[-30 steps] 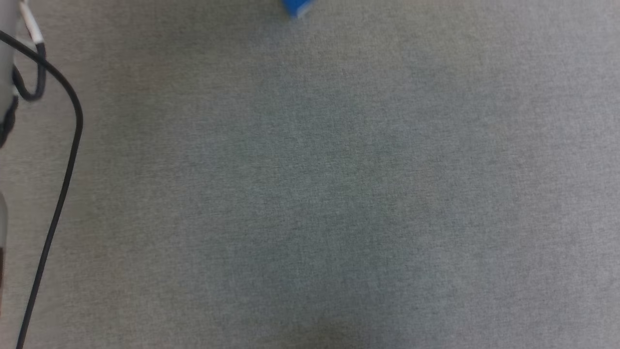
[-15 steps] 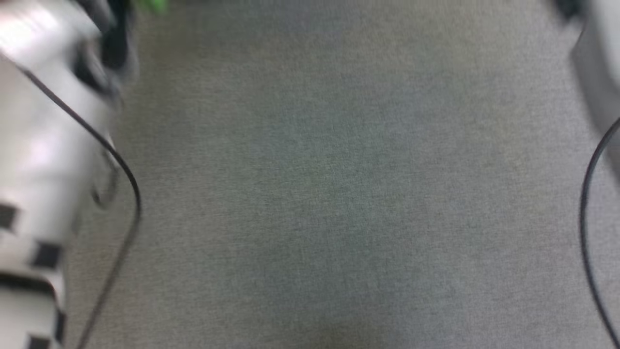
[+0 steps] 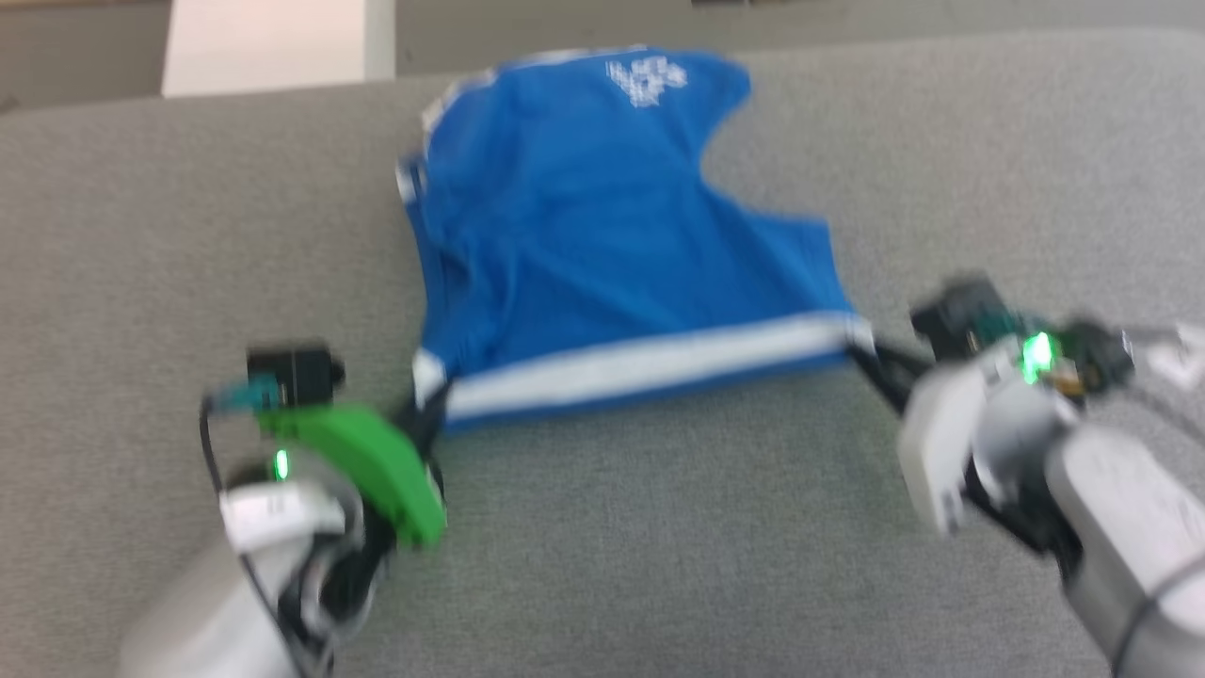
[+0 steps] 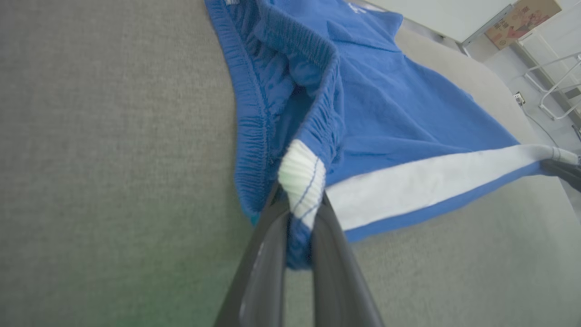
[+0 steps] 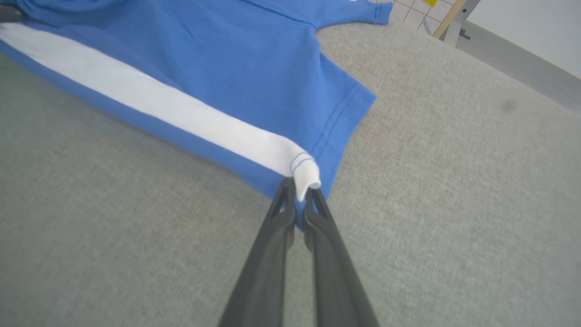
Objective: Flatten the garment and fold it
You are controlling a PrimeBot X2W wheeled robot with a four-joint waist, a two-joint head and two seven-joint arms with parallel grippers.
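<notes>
Item: blue shorts (image 3: 602, 235), lying toward the far side of the grey cloth-covered surface (image 3: 659, 565), with the white side stripe (image 3: 650, 363) along the edge nearest the robot.
Left tool (image 4: 299, 227): clenched on the waistband end of the stripe, with gathered elastic bunched between its fingers.
Right tool (image 5: 296, 204): clenched on the leg-hem end of the stripe, holding only the corner.
Condition: the stripe edge runs nearly straight between the two tools. The waistband gapes open and creases lie behind it.
Step judged: flattening, by tensioning the stripe edge.
Method advised: draw both ends apart evenly and low over the surface. Drag toward the robot so the far layer trails flat, then set down before releasing.
Risk: the small corner pinch on the right may slip under uneven pull.
Visibility: the head view is blurred, so fine wrinkles are not assessable.
</notes>
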